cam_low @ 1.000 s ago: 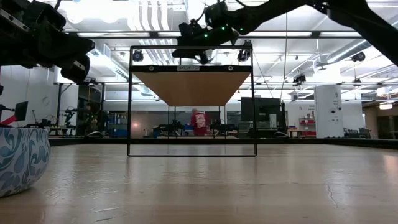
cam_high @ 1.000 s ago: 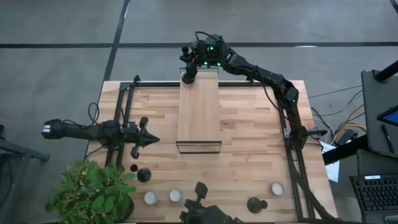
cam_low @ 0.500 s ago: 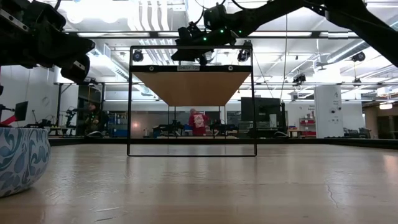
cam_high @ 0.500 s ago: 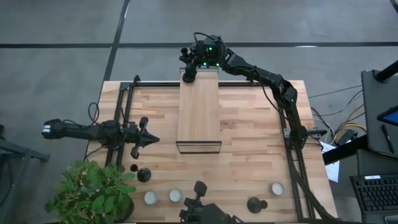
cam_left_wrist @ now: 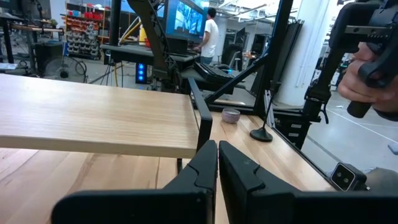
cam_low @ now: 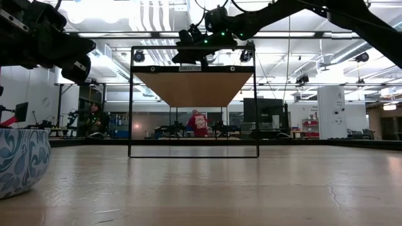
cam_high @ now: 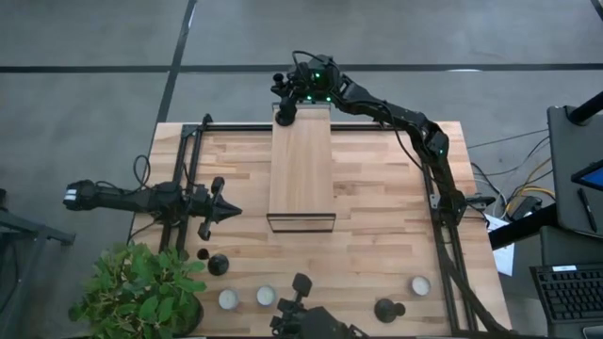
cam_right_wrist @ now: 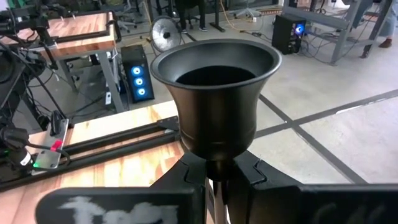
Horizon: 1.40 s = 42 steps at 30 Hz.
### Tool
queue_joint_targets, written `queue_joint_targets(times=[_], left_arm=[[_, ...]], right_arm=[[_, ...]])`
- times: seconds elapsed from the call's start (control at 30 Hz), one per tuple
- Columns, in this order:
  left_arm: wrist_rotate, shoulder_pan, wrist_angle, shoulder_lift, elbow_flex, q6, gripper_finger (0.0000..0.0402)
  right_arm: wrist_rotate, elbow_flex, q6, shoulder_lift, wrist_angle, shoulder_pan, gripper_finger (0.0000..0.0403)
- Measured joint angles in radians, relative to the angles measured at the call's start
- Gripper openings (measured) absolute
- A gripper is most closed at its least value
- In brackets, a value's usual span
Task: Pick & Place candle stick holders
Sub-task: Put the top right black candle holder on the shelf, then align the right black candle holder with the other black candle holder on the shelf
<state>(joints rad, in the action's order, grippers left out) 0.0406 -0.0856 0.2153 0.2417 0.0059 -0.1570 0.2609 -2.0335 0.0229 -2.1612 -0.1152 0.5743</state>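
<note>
One candle stick holder (cam_right_wrist: 214, 102), stem clamped between right fingers (cam_right_wrist: 249, 171)

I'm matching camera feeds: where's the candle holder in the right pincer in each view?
High view: candle holder at the wooden shelf's far end.
Low view: lost in the right pincer above the shelf.
Left wrist view: not in it.
Right wrist view: centre, clamped by its stem.
Shared landmark: the shelf.
</note>
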Motion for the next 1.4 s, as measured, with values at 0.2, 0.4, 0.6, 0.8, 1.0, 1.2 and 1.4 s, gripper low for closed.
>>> queue_joint_targets(times=[0.2, 0.4, 0.6, 0.8, 1.0, 1.2, 1.4], left_arm=[[0.000, 0.000, 0.000, 0.000, 0.000, 0.000, 0.0014], [0.000, 0.000, 0.000, 0.000, 0.000, 0.000, 0.0014], [0.000, 0.000, 0.000, 0.000, 0.000, 0.000, 0.0014], [0.000, 0.000, 0.000, 0.000, 0.000, 0.000, 0.0014], [0.000, 0.000, 0.000, 0.000, 0.000, 0.000, 0.0014], [0.000, 0.000, 0.000, 0.000, 0.000, 0.000, 0.0014], [0.000, 0.000, 0.000, 0.000, 0.000, 0.000, 0.0014]], right_arm=[[0.000, 0.000, 0.001, 0.000, -0.002, 0.000, 0.0023], [0.000, 0.000, 0.004, 0.000, -0.032, 0.000, 0.0040], [0.001, 0.002, 0.004, -0.002, -0.058, 0.000, 0.0099], [0.000, 0.002, 0.004, 0.019, -0.158, 0.003, 0.0157], [0.001, 0.001, -0.062, 0.084, -0.363, 0.007, 0.0193], [0.010, 0.001, -0.110, 0.151, -0.582, -0.001, 0.0205], [0.088, 0.004, -0.150, 0.225, -0.866, -0.028, 0.0203]])
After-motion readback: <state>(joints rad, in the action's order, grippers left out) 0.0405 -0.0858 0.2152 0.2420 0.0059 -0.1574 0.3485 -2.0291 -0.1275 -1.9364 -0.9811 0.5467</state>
